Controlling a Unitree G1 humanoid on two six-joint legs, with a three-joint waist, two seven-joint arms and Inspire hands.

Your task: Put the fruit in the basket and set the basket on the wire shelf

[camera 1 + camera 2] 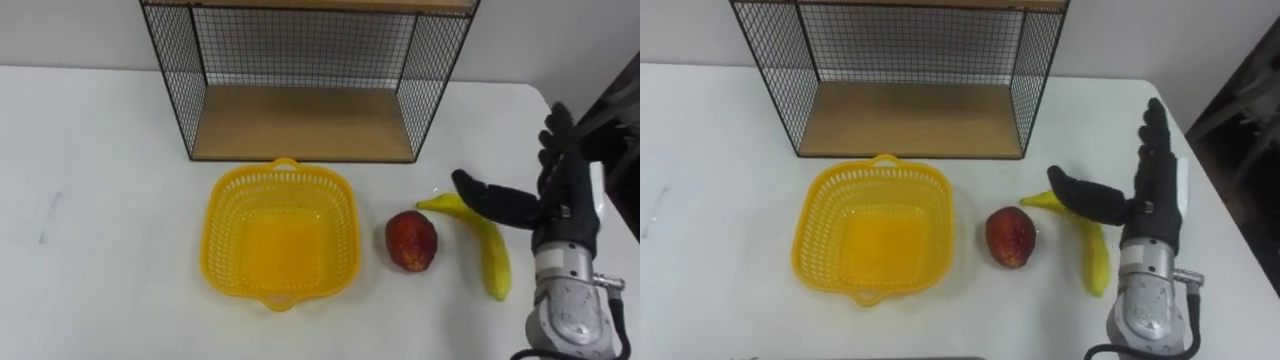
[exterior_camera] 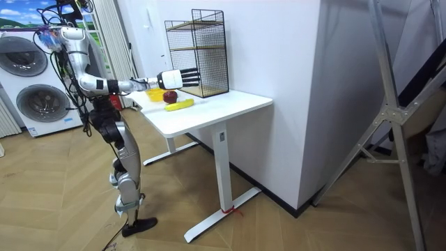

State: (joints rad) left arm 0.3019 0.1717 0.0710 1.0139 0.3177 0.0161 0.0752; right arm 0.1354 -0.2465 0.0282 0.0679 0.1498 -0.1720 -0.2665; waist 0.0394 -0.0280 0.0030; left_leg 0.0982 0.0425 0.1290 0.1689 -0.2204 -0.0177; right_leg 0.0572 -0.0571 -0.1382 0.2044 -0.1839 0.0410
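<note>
An empty yellow basket [image 1: 280, 233] sits on the white table [image 1: 100, 200] in front of the wire shelf [image 1: 305, 75]. To its right lie a red fruit [image 1: 411, 241] and a yellow banana [image 1: 490, 250]. My right hand [image 1: 560, 195] hovers above the banana's right side, fingers straight and thumb spread toward the banana's stem end, holding nothing. In the room view I stand at the table's long front side with the right hand [image 2: 178, 78] stretched out over the fruit [image 2: 171, 97].
The wire shelf has a wooden bottom board [image 1: 300, 125] and an upper board. The table's right edge runs close to my right hand. A wall stands behind the shelf. Washing machines [image 2: 35, 84] stand behind me in the room view.
</note>
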